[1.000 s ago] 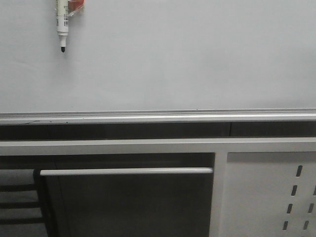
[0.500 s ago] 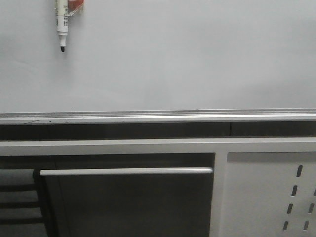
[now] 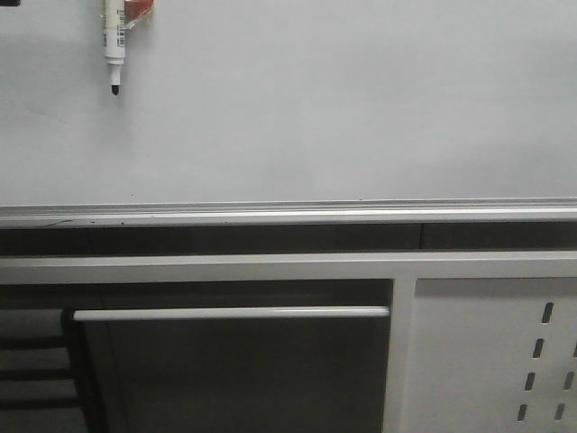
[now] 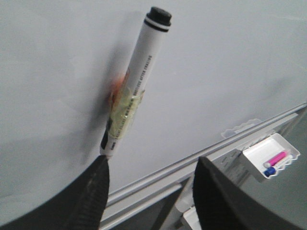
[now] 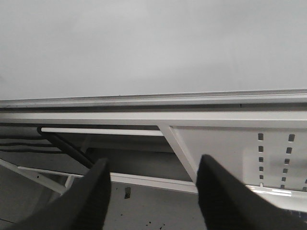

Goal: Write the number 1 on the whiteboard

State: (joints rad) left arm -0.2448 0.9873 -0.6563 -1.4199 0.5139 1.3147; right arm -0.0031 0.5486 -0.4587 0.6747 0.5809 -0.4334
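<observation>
Barely anything had moved since a second ago, except a small dark something had crept into the top left corner of the front view; the marker [image 3: 114, 43] sat in the same spot on the whiteboard [image 3: 343, 108], stuck up near the top left with its black tip pointing down. From the left wrist you could see the marker [image 4: 135, 84] was fixed to the board [image 4: 230, 62] with yellowish tape around its middle and a bit of orange behind it. The left pincer [image 4: 151, 189] had its fingers [image 4: 93, 191] spread apart with nothing between them, one fingertip just beside the marker's tip, can't tell if it touched. The right pincer [image 5: 152, 189] was spread too and empty, hanging in front of the board's lower edge, well away from the marker. No stroke was on the board that I could see, so the number 1 wasn't written yet. A silver rail [image 3: 288, 213] ran along the bottom of the board, with a slotted metal panel [image 3: 505, 352] below it on the right. A little white tray [image 4: 269, 154] off to the side held a pink and a blue pen.
</observation>
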